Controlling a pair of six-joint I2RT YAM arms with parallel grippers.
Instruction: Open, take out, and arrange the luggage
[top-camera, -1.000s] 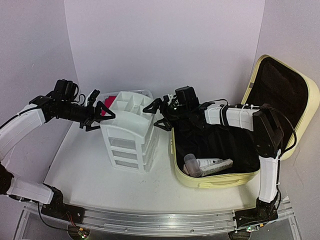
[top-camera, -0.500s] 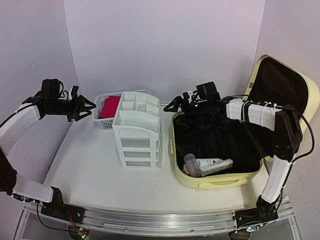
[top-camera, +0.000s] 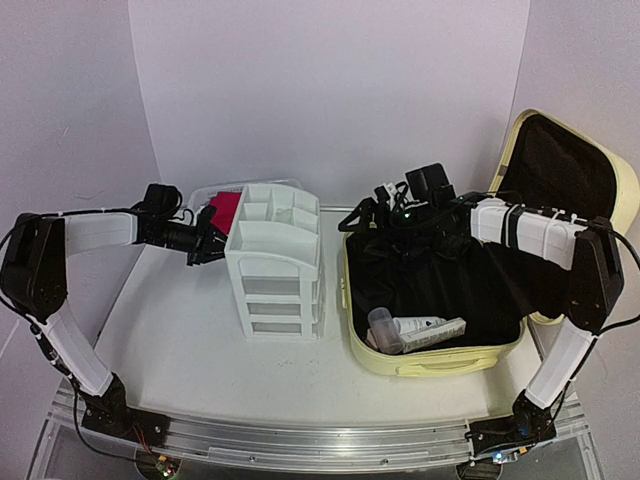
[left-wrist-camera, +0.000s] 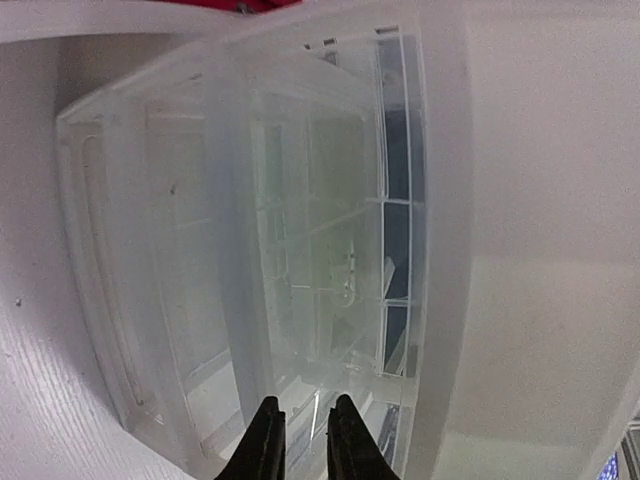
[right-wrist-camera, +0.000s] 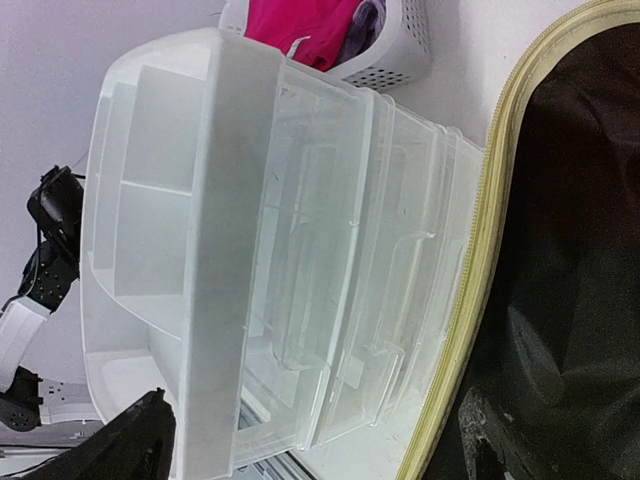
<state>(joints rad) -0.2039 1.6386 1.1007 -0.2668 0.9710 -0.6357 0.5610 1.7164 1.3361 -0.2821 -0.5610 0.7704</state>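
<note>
- From above: the luggage (top-camera: 440, 300) lies open at right, a tube and bottle left inside; the right gripper (top-camera: 372, 213), spread wide, is empty.
- Left wrist: the left gripper (left-wrist-camera: 298, 440) is nearly closed, empty, facing the drawer organizer (left-wrist-camera: 270, 250).
- Right wrist: the organizer sits beside the suitcase rim.

Open luggage (top-camera: 440, 290) lies right of the drawer organizer (top-camera: 275, 262).

Left arm stretched sideways toward centre, left gripper (top-camera: 205, 244) fingers nearly together, nothing between. Right arm reaching inward, right gripper (top-camera: 372, 214) jaws spread wide, empty.
</note>
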